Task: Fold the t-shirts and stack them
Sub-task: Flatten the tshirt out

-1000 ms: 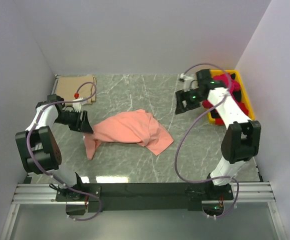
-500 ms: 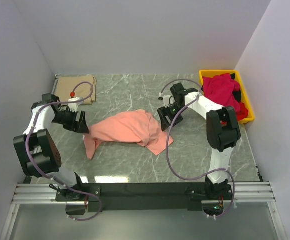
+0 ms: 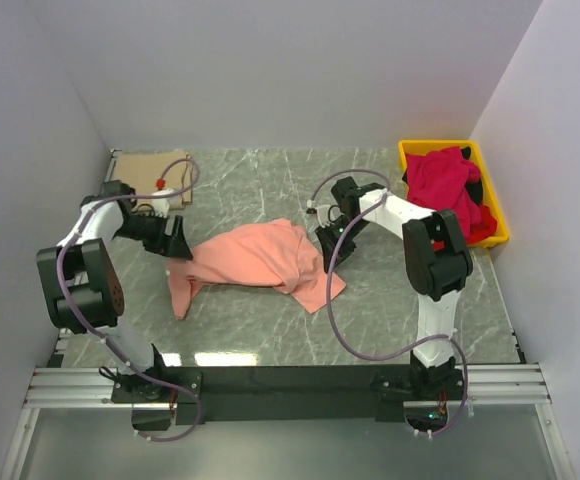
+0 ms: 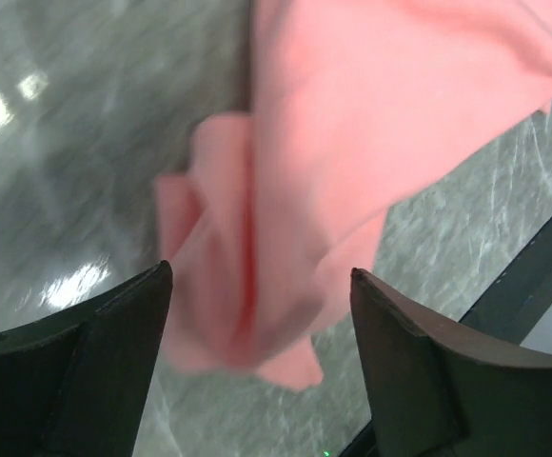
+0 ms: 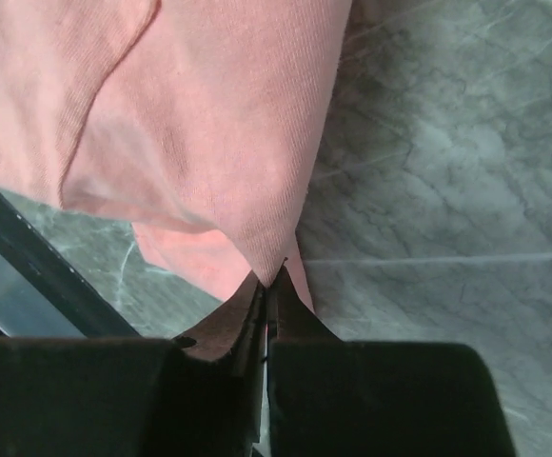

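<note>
A crumpled salmon-pink t-shirt (image 3: pixel 255 262) lies in the middle of the marble table (image 3: pixel 400 300). My right gripper (image 3: pixel 327 255) is at its right edge, shut on a pinch of the pink cloth (image 5: pixel 190 114); the fabric runs into the closed tips of the right gripper (image 5: pixel 271 276). My left gripper (image 3: pixel 182 240) hovers at the shirt's left end, open. In the left wrist view a bunched fold of the shirt (image 4: pixel 352 124) lies below and between the spread fingers of that gripper (image 4: pixel 260 271), not held. Crimson-red t-shirts (image 3: pixel 445 180) are heaped at the back right.
The red shirts fill a yellow plastic bin (image 3: pixel 498 236) against the right wall. A flat piece of cardboard (image 3: pixel 145 168) lies in the back left corner. White walls close in the table on three sides; the black rail with both arm bases runs along the near edge.
My right arm came down to the pink shirt's right edge and its jaws closed on the cloth. My left gripper shifted slightly toward the shirt's left end, staying open.
</note>
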Robot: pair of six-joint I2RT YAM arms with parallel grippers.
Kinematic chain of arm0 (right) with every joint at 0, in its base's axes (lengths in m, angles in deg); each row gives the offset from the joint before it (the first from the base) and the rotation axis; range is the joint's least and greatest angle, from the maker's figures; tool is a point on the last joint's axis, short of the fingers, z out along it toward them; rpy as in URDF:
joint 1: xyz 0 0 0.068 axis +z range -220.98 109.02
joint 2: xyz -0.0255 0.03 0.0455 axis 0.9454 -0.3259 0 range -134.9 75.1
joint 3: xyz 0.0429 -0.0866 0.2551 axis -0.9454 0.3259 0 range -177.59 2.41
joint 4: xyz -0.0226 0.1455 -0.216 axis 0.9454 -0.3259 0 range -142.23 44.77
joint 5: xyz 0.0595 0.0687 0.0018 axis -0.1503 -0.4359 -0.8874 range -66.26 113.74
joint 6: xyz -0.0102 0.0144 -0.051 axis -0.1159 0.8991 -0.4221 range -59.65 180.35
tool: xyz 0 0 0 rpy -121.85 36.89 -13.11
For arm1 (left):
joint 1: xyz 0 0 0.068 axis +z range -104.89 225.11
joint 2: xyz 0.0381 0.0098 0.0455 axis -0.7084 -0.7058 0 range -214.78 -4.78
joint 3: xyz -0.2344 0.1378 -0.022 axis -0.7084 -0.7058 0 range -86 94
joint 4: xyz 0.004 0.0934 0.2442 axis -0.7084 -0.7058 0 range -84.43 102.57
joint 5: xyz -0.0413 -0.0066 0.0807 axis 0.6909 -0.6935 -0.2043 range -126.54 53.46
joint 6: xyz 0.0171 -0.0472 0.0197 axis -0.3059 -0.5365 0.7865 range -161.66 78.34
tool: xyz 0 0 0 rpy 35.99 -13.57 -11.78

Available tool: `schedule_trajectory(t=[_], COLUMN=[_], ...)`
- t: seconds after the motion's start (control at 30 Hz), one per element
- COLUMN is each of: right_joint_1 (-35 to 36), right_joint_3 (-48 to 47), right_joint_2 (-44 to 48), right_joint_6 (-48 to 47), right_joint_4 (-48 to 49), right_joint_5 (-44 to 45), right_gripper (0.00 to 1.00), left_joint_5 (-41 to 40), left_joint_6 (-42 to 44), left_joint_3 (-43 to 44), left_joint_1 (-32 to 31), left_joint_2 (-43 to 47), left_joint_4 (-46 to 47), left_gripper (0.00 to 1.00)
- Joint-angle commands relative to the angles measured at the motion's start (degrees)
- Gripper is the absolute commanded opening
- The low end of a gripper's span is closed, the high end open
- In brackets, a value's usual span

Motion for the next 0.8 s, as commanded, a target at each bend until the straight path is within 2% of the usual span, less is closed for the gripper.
schedule_trajectory(t=[0.0, 0.03, 0.07, 0.17, 0.2, 0.27, 0.37, 0.4, 0.6, 0.63, 0.67, 0.7, 0.77], right_joint_1=[-0.8, -1.6, -2.2, -5.2, -6.1, -9.6, -14.0, -14.8, -17.8, -18.0, -18.1, -18.2, -18.2], right_joint_3=[-1.1, -1.5, -1.7, -3.3, -4.3, -8.8, -18.5, -21.5, -49.8, -56.1, -58.5, -59.8, -56.4], right_joint_2=[5.6, 6.5, 8.4, 11.5, 11.9, 12.4, 11.6, 11.0, 5.3, 4.4, 4.5, 5.2, 10.2], right_joint_6=[-2.3, -3.0, -3.4, -5.1, -5.5, -6.0, -6.0, -5.9, -3.2, -2.4, -1.9, -1.6, -1.6], right_joint_4=[-2.4, -2.6, -2.9, -3.0, -3.2, -3.2, -2.5, -2.4, -0.6, 0.2, 0.5, 1.4, 5.9], right_joint_5=[-0.6, -0.3, 0.9, 3.0, 4.2, 5.4, 7.2, 7.5, 11.2, 12.4, 12.5, 12.8, 14.0], right_gripper=[0.00, 0.00, 0.00, 0.00, 0.00, 0.00, 0.00, 0.00, 0.00, 0.00, 0.00, 0.00, 0.00], left_joint_5=[2.4, 1.7, 0.9, -1.0, -2.0, -2.7, -2.7, -2.1, -1.1, -0.2, 0.0, 0.1, -0.3], left_joint_6=[-3.7, -5.1, -5.4, -5.6, -5.9, -7.2, -9.2, -10.0, -18.1, -20.1, -20.7, -21.3, -21.6], left_joint_3=[-1.1, -1.6, -1.7, 0.7, 3.4, 7.1, 17.7, 24.0, 47.2, 49.0, 50.2, 50.6, 48.6], left_joint_1=[-5.4, -5.9, -6.3, -6.0, -5.4, -4.9, -5.0, -5.1, -6.4, -6.3, -6.3, -6.3, -6.3], left_joint_2=[0.7, 0.2, -0.1, -0.9, -0.8, -0.5, -2.6, -3.6, -10.1, -9.8, -9.2, -6.9, -3.5], left_joint_4=[4.8, 5.3, 5.6, 5.1, 5.7, 6.8, 7.5, 7.5, 13.5, 16.6, 18.2, 20.4, 25.2], left_gripper=[0.79, 0.72, 0.60, 0.33, 0.16, 0.01, 0.01, 0.00, 0.00, 0.00, 0.01, 0.00, 0.00])
